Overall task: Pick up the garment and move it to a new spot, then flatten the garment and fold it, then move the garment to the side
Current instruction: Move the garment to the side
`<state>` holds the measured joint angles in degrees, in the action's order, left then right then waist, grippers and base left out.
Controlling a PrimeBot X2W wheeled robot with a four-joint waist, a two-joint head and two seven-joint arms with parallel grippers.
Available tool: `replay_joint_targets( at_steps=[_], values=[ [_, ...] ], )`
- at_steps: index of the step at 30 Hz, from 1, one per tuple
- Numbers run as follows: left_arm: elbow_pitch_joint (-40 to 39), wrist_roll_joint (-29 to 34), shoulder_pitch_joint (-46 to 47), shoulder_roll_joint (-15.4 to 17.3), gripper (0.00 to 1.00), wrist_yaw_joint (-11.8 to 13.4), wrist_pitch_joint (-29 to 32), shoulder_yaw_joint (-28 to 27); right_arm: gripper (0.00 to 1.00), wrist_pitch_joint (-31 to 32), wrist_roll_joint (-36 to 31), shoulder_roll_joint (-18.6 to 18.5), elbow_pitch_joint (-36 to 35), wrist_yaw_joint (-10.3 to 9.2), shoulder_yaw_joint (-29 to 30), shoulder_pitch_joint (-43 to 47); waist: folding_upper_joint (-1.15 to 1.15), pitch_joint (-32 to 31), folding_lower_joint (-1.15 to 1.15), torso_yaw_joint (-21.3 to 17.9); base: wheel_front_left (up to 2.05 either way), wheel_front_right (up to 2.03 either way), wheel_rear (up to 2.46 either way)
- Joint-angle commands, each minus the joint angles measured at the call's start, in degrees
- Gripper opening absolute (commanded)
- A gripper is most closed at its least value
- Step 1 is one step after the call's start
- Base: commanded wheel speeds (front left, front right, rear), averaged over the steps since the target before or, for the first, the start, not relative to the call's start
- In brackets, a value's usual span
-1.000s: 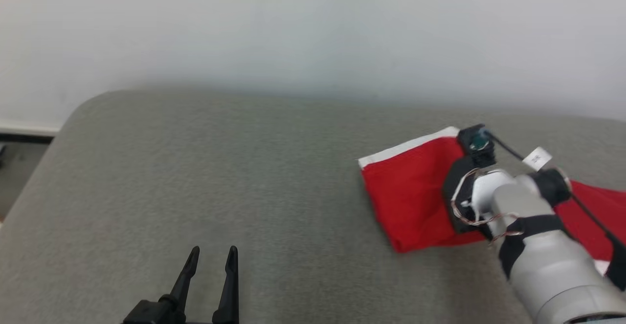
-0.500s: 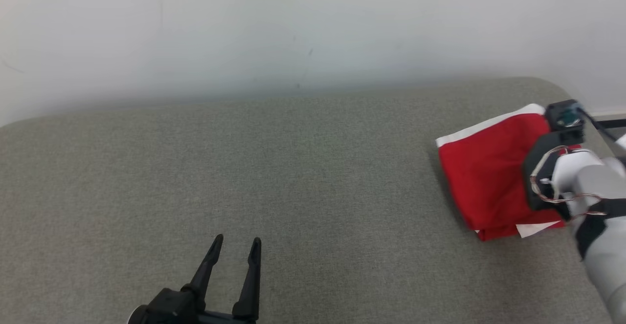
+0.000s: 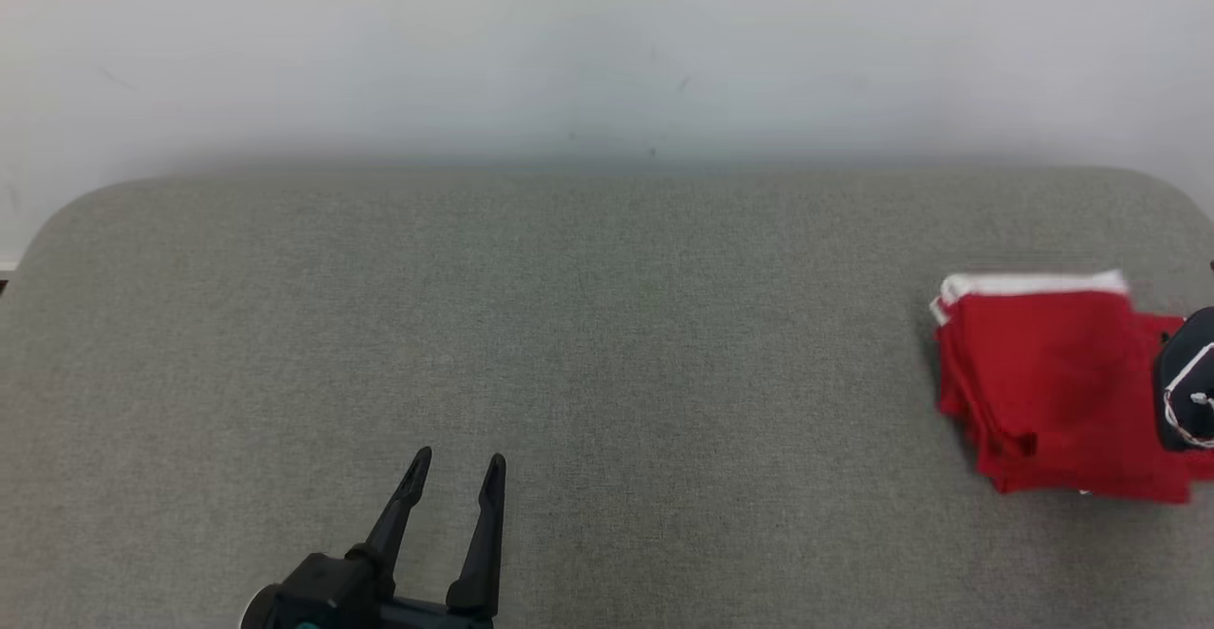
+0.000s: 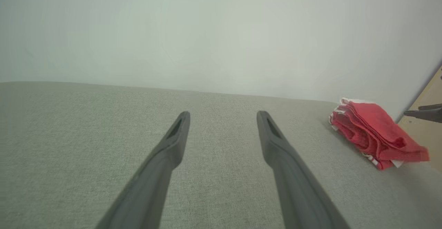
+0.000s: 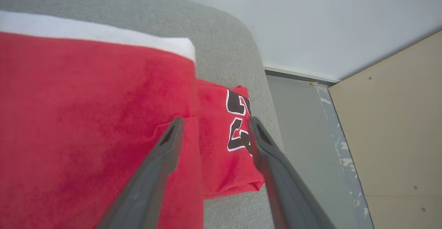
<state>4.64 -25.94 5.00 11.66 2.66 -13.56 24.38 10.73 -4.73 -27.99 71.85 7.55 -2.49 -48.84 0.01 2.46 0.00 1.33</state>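
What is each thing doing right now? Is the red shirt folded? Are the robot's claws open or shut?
red jersey: folded into a stack, lying at the right end of the grey cushion.
left gripper: open, empty, over bare cushion.
right gripper: open, fingers apart over the jersey, nothing pinched between them.

My left gripper, lower left, has two long tapering dark fingers; a white cable loops my black right wrist.
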Motion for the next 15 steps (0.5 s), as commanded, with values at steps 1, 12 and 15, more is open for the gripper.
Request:
replay_joint_targets(
  at_steps=[1, 12, 15],
  values=[
    [-0.2, -0.7, -0.7, -0.2, 1.00, 0.2, -0.4, -0.3, 1.00, -2.2, -1.2, 0.7, -1.0, -0.16, 0.9, 1.9, -0.01, -1.4, 0.00, 0.3, 0.00, 0.00, 0.00],
    [1.7, -0.5, -1.8, -1.4, 1.00, 1.7, -1.6, -5.1, 1.00, -20.5, 3.2, 8.9, -9.3, -0.16, 1.2, 8.1, -0.01, -7.7, 0.00, -0.8, 0.00, 0.00, 0.00],
    [2.3, 0.3, -2.0, -1.6, 1.00, 1.6, -1.6, -7.2, 1.00, -23.0, 6.9, 11.7, -12.1, -0.16, -0.8, 10.9, -0.01, -8.9, 0.00, -1.3, 0.00, 0.00, 0.00]
  ],
)
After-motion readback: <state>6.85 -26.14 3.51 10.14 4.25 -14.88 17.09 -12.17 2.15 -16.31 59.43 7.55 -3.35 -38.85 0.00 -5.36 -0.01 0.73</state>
